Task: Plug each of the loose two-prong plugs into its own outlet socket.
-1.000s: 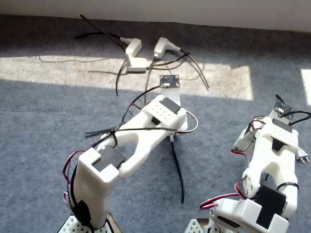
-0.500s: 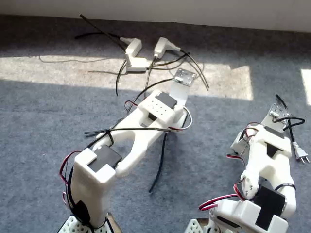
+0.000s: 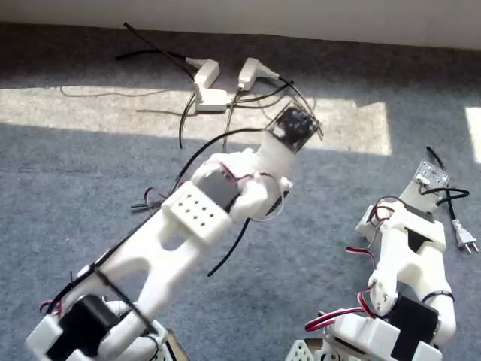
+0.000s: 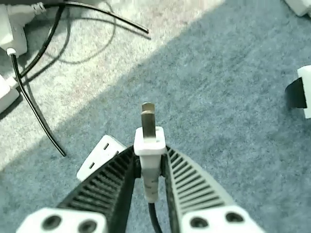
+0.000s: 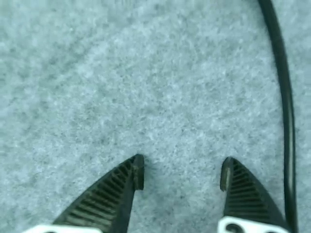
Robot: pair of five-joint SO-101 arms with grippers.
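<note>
Surroundings: I'm looking at a grey carpeted tabletop (image 3: pixel 68 218) with a sunlit band across its far side.
In the way: black cords (image 3: pixel 225 124) tangle at 12 o'clock, crossing between the left arm's wrist and the sockets.
Outlet sockets: the white outlet sockets (image 3: pixel 209 86) sit in a cluster at 12 o'clock, near the far edge, with cords running into them.
Nearer block: in the left wrist view a white slotted block (image 4: pixel 99 158) lies on the carpet just beside one finger.
Left tool: the left tool (image 4: pixel 150 156) is clamped on the white plug (image 4: pixel 147 144).
White plug: it has a flat white body and metal prongs (image 4: pixel 148 114) pointing away from the wrist. Its dark cord leaves between the fingers.
Right tool: the right tool (image 5: pixel 182 174) is spread wide above the carpet, gripping nothing, with a black cable (image 5: pixel 281 97) beside one finger.
Loose plug: a white two-prong plug (image 3: pixel 466 242) lies at 3 o'clock of the right arm (image 3: pixel 409 256).
</note>
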